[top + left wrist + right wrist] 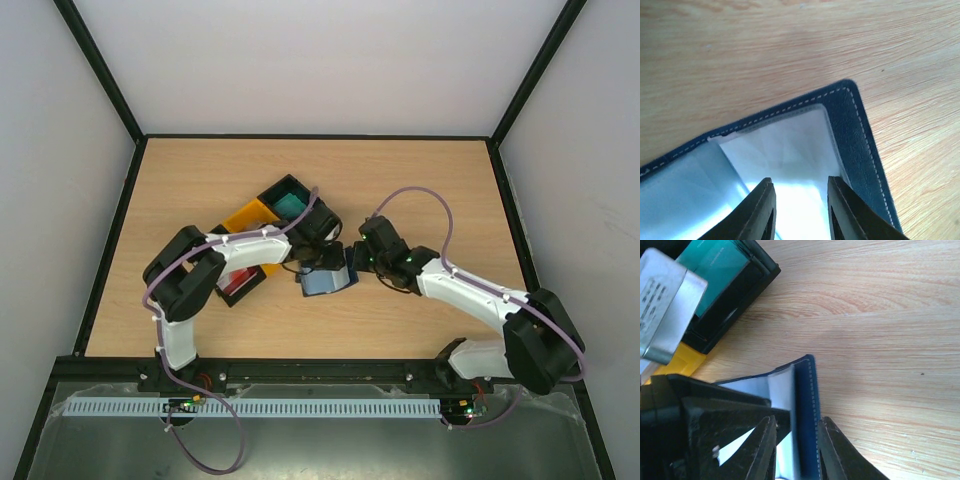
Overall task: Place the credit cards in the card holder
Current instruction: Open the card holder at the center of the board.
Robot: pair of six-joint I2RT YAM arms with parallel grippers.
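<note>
Navy, pale-stitched and grained like leather, the card holder lies open on the wood-grain worktop, midway between the side edges and nearer the near edge, with its glossy light-blue sleeves facing up. The left arm bends in, and the left gripper is poised over the sleeves, fingers slightly spread around nothing. The right gripper hovers above the holder's stitched edge with its fingers parted.

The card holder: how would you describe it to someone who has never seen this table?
Start at the wooden table and find the cluster of plastic trays near its middle. The card holder lies open at that cluster's right edge. Unlike the trays it is thin: dark blue with pale stitching, light blue inside.
</note>
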